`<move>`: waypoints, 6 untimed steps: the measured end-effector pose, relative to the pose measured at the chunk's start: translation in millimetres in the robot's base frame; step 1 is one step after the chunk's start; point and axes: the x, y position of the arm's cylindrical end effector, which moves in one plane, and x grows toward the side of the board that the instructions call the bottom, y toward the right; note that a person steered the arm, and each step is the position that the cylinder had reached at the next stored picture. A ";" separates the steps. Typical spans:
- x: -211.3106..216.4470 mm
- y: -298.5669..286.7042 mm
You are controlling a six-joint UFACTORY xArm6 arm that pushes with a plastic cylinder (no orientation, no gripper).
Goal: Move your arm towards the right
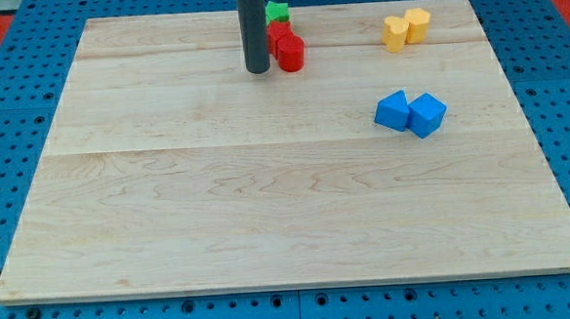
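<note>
1. Camera view: my tip point(258, 71) sits near the wooden board's point(269, 219) top edge, just left of the red blocks point(285, 48), green block point(276, 10) behind them. No jaws here, just a rod.
2. Going right probably shoves the reds along.
3. Yellow blocks point(405, 28) and blue blocks point(410, 112) sit paired, well apart on the view's right.

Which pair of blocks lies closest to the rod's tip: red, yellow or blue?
The red pair, just at the view's right of my tip, almost touching it. The yellow pair and blue pair lie far off toward the view's right.
</note>
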 end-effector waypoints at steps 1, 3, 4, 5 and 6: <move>6.9 15.9; 33.3 52.1; 27.2 85.4; 23.5 107.7; 23.5 125.1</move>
